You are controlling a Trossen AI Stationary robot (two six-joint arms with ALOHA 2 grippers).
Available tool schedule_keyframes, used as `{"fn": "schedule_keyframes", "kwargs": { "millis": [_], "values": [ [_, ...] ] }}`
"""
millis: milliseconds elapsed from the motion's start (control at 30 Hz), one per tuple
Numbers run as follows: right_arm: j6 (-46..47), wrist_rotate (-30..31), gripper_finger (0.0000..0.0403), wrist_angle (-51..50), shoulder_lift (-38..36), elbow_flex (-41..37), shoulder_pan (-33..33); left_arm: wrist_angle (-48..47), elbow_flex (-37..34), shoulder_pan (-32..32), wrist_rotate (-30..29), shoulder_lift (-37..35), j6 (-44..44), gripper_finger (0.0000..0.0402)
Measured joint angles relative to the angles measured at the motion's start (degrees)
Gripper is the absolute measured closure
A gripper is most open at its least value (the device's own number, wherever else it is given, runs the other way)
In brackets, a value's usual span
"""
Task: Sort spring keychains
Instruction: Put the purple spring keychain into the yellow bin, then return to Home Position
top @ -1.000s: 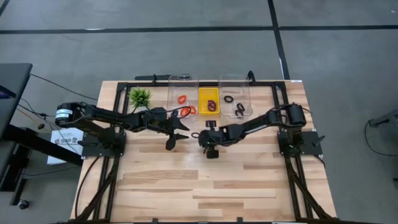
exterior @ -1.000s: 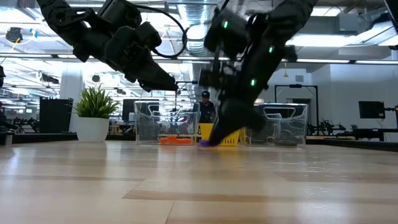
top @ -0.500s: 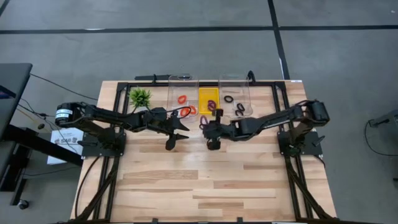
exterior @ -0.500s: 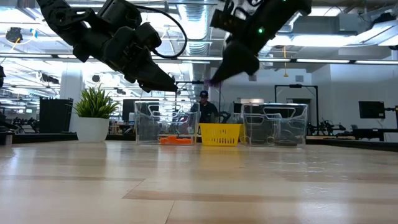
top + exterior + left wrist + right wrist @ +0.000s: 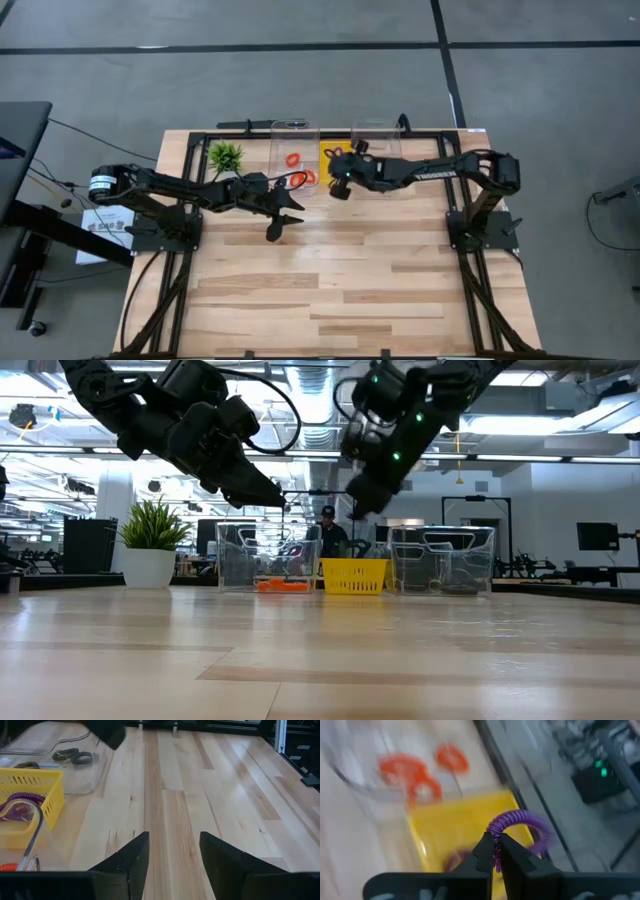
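Observation:
My right gripper (image 5: pixel 336 166) hovers over the yellow basket (image 5: pixel 334 158) and is shut on a purple spring keychain (image 5: pixel 520 827). Another purple keychain (image 5: pixel 20 802) lies in that basket. Red-orange keychains (image 5: pixel 293 159) lie in the clear bin to the basket's left, black ones (image 5: pixel 368 159) in the clear bin to its right. My left gripper (image 5: pixel 285 222) hangs open above the table, near the red-orange bin, holding nothing. My right gripper pinches the purple keychain's coil (image 5: pixel 496 831) at one spot on its loop, between the two fingertips (image 5: pixel 485 851). The rest of the loop juts out past the fingertips. It is lifted clear, above the yellow basket (image 5: pixel 455 830).
A small green plant (image 5: pixel 225 156) stands at the far left of the table. The three containers sit in a row along the far edge. Bare wooden tabletop (image 5: pixel 340 290) stretches toward the near edge. A person shows in the room beyond (image 5: pixel 328 530).
My right gripper has risen from the table's middle with the purple keychain, swung toward the far edge and now stands over the yellow basket. The keychain has been lifted clear of the table.

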Motion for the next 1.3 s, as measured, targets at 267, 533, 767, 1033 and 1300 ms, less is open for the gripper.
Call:
{"fn": "schedule_keyframes", "kwargs": {
  "millis": [267, 533, 767, 1033, 1300],
  "values": [
    [0.8, -8.1, 0.0384, 0.1, 0.4, -0.1, -4.8, 0.0, 0.0, 0.0, 0.0, 0.0, 0.4, 0.0230],
    [3.5, -8.7, 0.0357, 0.5, 0.4, -0.1, -5.5, 0.0, 0.0, 0.0, 0.0, 0.0, 0.4, 0.0230],
    [4.8, -8.6, 0.0321, 1.3, 0.4, -0.1, -5.5, 0.0, 0.0, 0.0, 0.0, 0.0, 0.4, 0.0230],
    [3.1, -8.5, 0.0295, -1.8, -0.1, -0.1, -3.3, 0.0, 0.0, 0.0, 0.0, 0.0, 0.4, 0.0230],
    [0.4, -8.5, 0.0294, -6.2, -2.0, -0.1, 2.6, 0.0, 0.0, 0.0, 0.0, 0.0, -1.0, 0.0230]
  ]
}}
